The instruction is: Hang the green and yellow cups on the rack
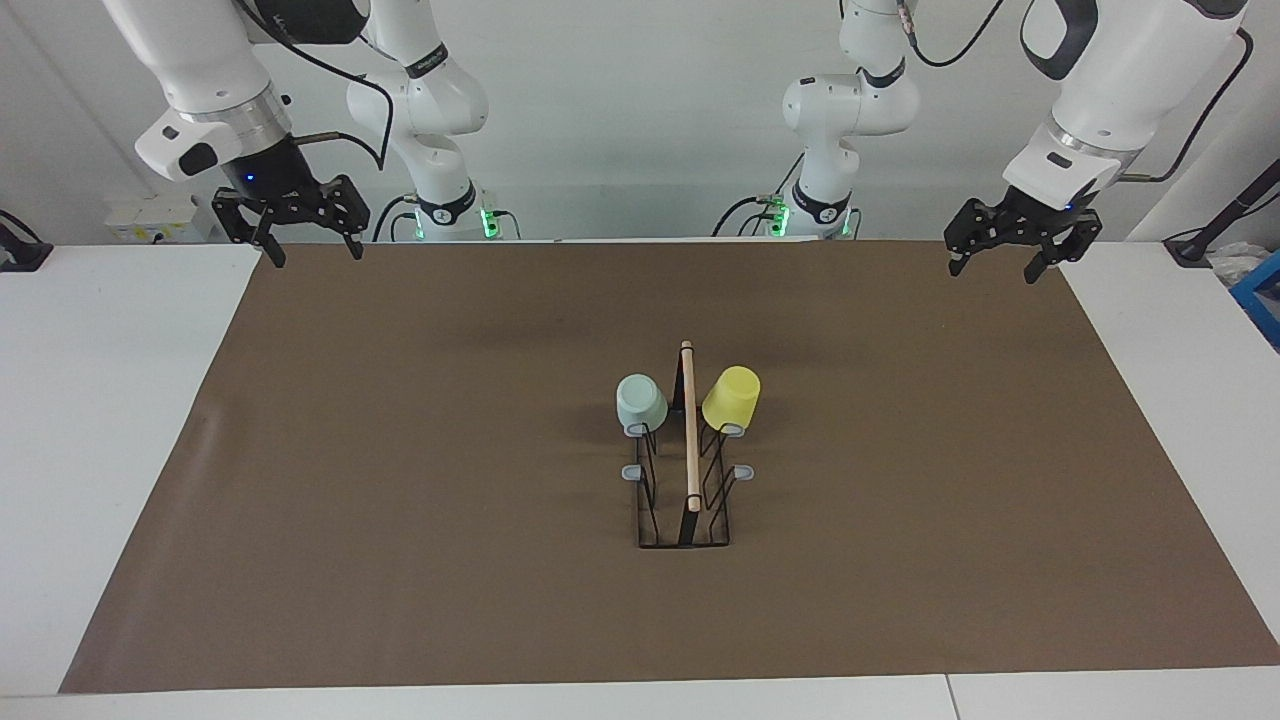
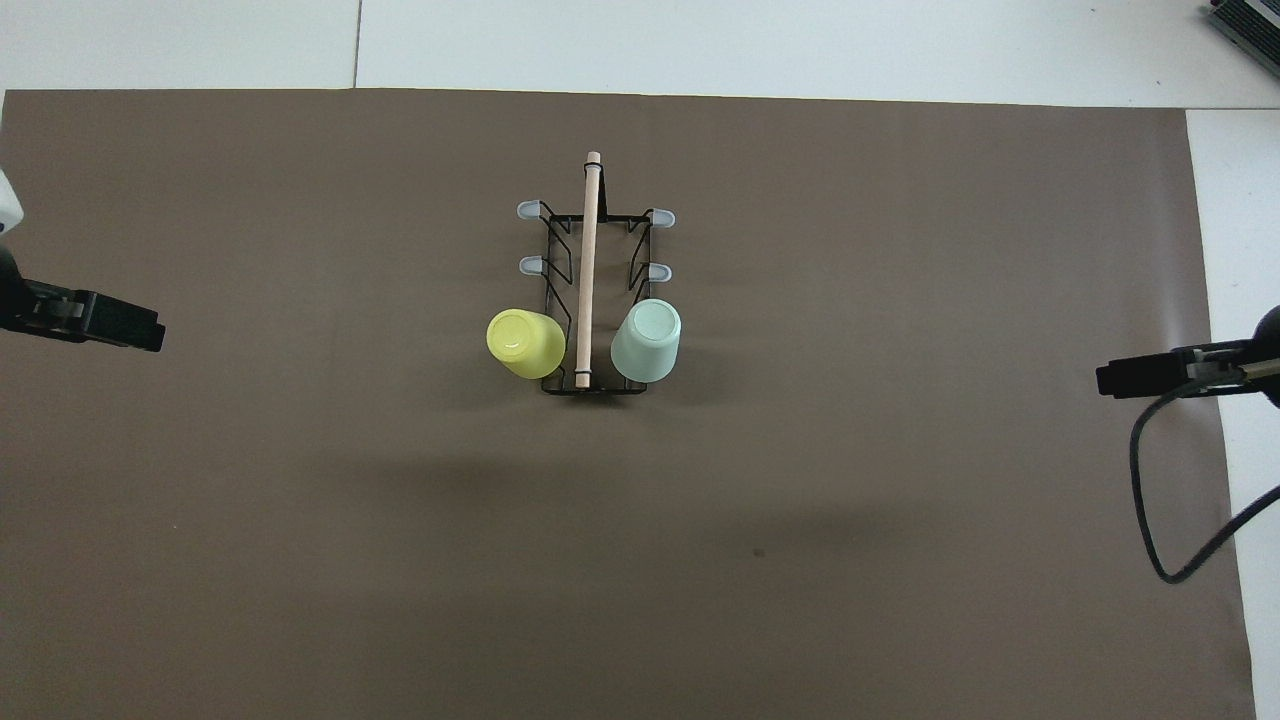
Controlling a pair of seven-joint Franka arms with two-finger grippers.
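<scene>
The black wire rack with its wooden rod handle stands mid-mat. Two cups sit upside down on its prongs at the end nearest the robots. The pale green cup is on the right arm's side, and the yellow cup is on the left arm's side. My right gripper hangs open and empty over the middle of the mat's edge at the right arm's end. Over the middle of the edge at the left arm's end, my left gripper waits open and empty.
A brown mat covers the white table. Several grey-tipped prongs of the rack carry nothing. A blue object lies off the mat at the left arm's end.
</scene>
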